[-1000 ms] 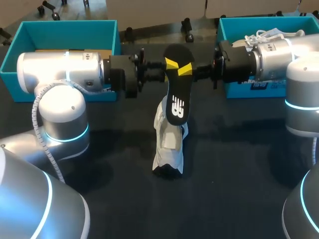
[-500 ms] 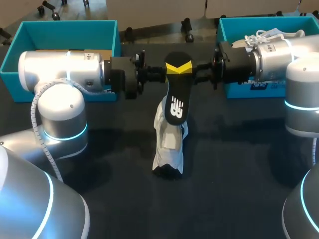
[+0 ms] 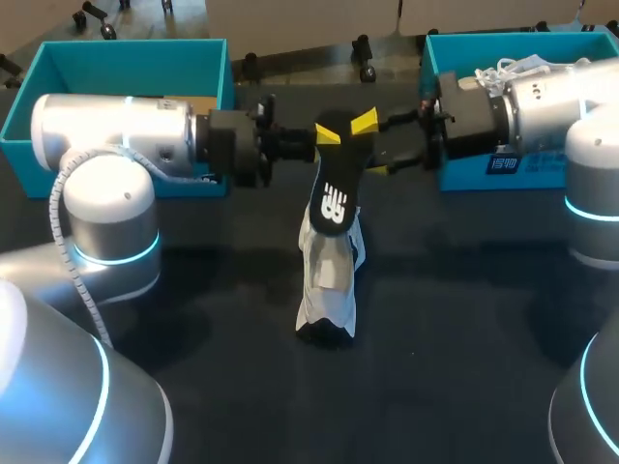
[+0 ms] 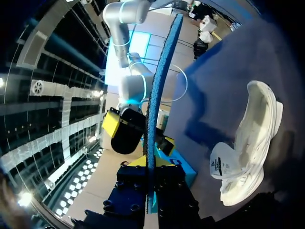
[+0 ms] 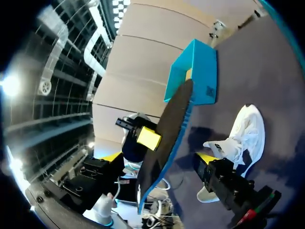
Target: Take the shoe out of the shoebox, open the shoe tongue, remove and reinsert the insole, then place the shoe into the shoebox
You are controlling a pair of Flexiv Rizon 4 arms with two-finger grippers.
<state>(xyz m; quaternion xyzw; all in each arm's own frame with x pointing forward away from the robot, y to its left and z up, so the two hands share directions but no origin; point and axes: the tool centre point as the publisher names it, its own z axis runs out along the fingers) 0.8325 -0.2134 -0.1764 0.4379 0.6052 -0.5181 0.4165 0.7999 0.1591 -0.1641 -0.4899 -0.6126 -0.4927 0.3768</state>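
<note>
Backing off since the earlier frame, the right gripper now has its fingers spread on either side of the black insole. The left gripper pinches the insole's upper end, and its lower end tilts toward the white shoe on the table. Both teal shoeboxes stand behind.

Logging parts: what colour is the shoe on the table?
The shoe is white; clearest in head view.
</note>
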